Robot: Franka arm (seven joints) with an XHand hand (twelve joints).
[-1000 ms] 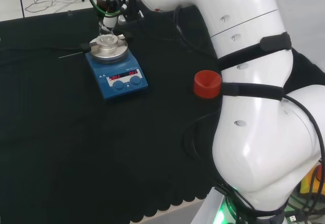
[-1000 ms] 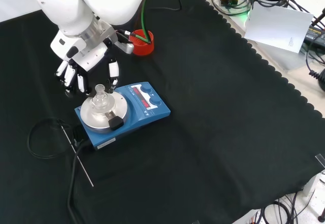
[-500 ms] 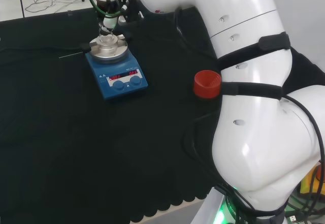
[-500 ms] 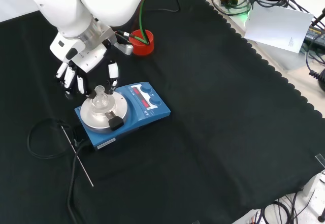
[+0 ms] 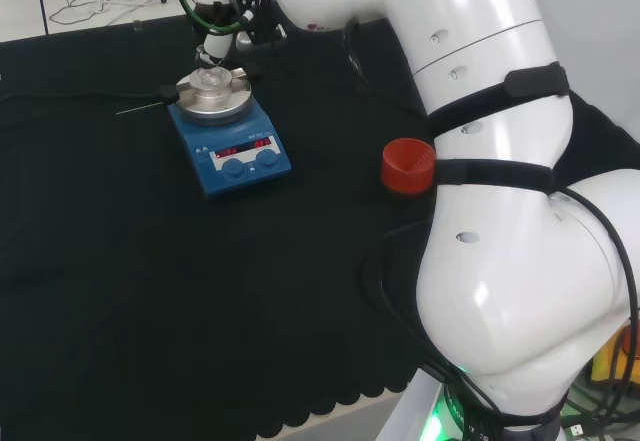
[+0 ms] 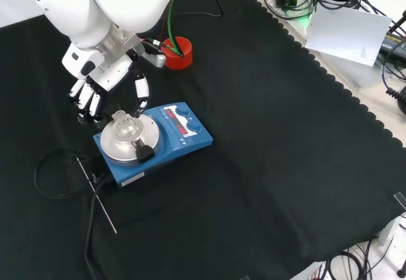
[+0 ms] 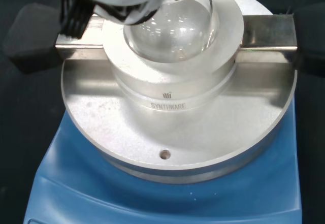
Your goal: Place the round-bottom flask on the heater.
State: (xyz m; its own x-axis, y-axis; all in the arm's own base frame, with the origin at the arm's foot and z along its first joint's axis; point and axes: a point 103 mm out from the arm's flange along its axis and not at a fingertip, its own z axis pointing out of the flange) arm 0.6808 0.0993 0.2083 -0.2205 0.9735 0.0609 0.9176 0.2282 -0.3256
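Since the round-bottom flask (image 7: 170, 26) already sits in the metal cup on the heater (image 6: 155, 141), the hand (image 6: 104, 83), fingers spread and clear of the glass, should rise straight, avoiding any brush against the neck

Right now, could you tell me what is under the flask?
The flask sits in a round metal block on the heater. Its bulb rests in the block's well; the very bottom of the bulb is covered by the block's rim. The hand is beside it.
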